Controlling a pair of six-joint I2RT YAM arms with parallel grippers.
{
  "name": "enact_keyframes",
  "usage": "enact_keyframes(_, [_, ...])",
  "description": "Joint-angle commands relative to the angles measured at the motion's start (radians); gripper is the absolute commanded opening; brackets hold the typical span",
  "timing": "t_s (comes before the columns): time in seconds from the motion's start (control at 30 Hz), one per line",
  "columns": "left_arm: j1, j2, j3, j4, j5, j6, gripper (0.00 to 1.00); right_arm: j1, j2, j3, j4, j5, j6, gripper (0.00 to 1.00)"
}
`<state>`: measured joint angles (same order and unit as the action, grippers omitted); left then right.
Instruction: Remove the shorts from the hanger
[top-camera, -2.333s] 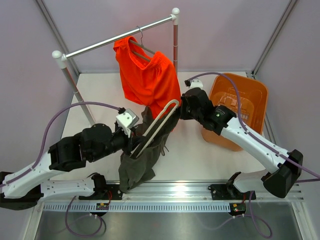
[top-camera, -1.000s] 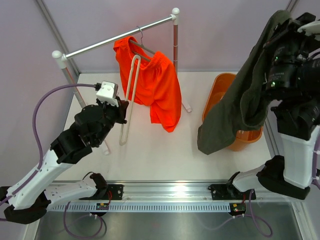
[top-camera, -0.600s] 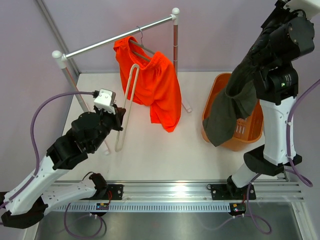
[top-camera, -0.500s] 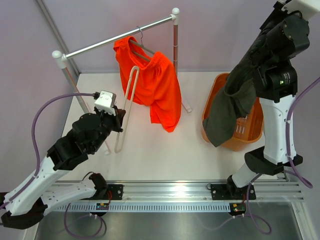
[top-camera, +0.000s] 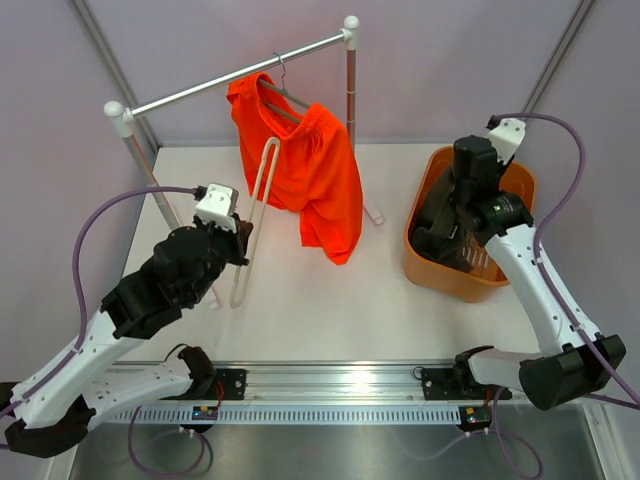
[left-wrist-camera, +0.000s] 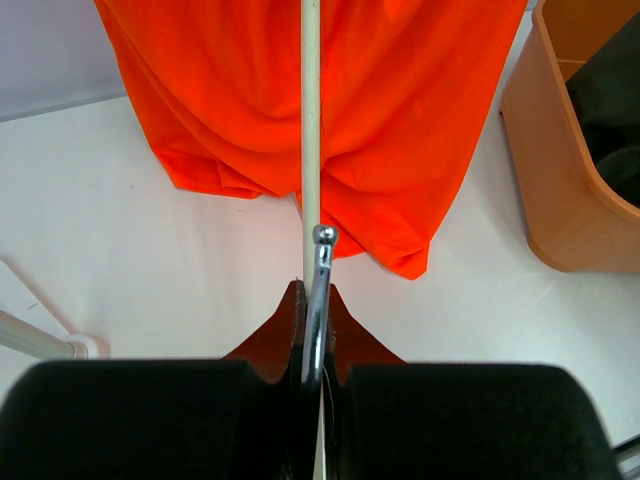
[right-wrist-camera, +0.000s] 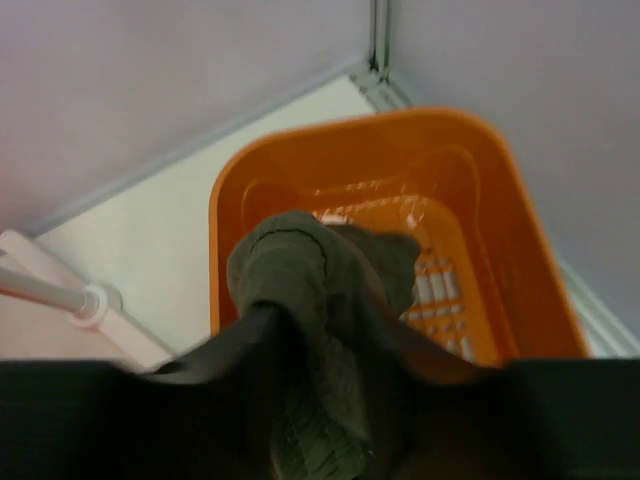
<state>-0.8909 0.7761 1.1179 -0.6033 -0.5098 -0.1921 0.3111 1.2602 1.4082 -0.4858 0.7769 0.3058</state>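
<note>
Down from its high reach of a second ago, the right arm now dips its fingers (top-camera: 440, 228) into the orange basket (top-camera: 455, 285) at the desk's (top-camera: 320, 310) right edge. A dark olive garment (right-wrist-camera: 300, 270) bunches between them; whether they grip it cannot be told. Across the desk, the left fingers (left-wrist-camera: 312, 310) stay clenched on the metal hook (left-wrist-camera: 322, 250) of a cream hanger (left-wrist-camera: 311, 120). Beyond, at the far edge, the orange shorts (top-camera: 300, 165) hang draped on the dark grey hanger (top-camera: 288, 98), which is hooked on the rail (top-camera: 220, 85).
</note>
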Motion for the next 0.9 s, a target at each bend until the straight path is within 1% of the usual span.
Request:
enact_keyframes(0.0, [0.003,0.014,0.042,0.028,-0.054,-0.013,0.0,-0.004,-0.065,-0.063,0.009,-0.068,0.159,0.54])
enact_keyframes(0.03, [0.004,0.021,0.052,0.013,-0.064,-0.017,0.0,-0.004,-0.067,-0.063,-0.02,-0.073,0.168,0.64])
enact_keyframes(0.07, [0.004,0.035,0.074,0.002,-0.076,-0.03,0.0,-0.006,-0.079,-0.06,-0.028,-0.083,0.174,0.78])
enact_keyframes(0.13, [0.006,0.049,0.095,-0.024,-0.11,-0.049,0.0,-0.004,-0.114,-0.063,-0.034,-0.105,0.168,0.87])
enact_keyframes(0.17, [0.007,0.064,0.12,-0.039,-0.121,-0.055,0.0,-0.004,-0.13,-0.064,-0.031,-0.117,0.165,0.98])
enact_keyframes(0.27, [0.015,0.084,0.151,-0.087,-0.141,-0.067,0.0,-0.004,-0.179,-0.061,-0.036,-0.166,0.147,1.0])
enact_keyframes(0.37, [0.052,0.107,0.187,-0.125,-0.102,-0.067,0.0,-0.004,-0.223,-0.064,-0.051,-0.203,0.145,0.99])
enact_keyframes(0.5, [0.139,0.153,0.256,-0.179,0.031,-0.06,0.0,-0.004,-0.286,-0.1,-0.051,-0.263,0.153,0.99])
enact_keyframes(0.57, [0.197,0.179,0.318,-0.222,0.072,-0.05,0.0,-0.004,-0.312,-0.112,-0.05,-0.298,0.151,0.99])
enact_keyframes(0.6, [0.245,0.195,0.336,-0.233,0.123,-0.047,0.0,-0.004,-0.317,-0.112,-0.054,-0.312,0.153,0.99])
enact_keyframes(0.67, [0.296,0.235,0.381,-0.253,0.189,-0.04,0.0,-0.003,-0.326,-0.107,-0.066,-0.352,0.148,1.0])
enact_keyframes(0.7, [0.344,0.245,0.393,-0.253,0.265,-0.038,0.0,-0.003,-0.331,-0.109,-0.069,-0.366,0.148,1.0])
enact_keyframes(0.83, [0.42,0.331,0.506,-0.286,0.35,-0.012,0.0,-0.001,-0.358,-0.12,-0.073,-0.45,0.145,1.0])
enact_keyframes(0.87, [0.435,0.383,0.572,-0.297,0.362,-0.009,0.0,-0.003,-0.361,-0.12,-0.076,-0.461,0.145,1.0])
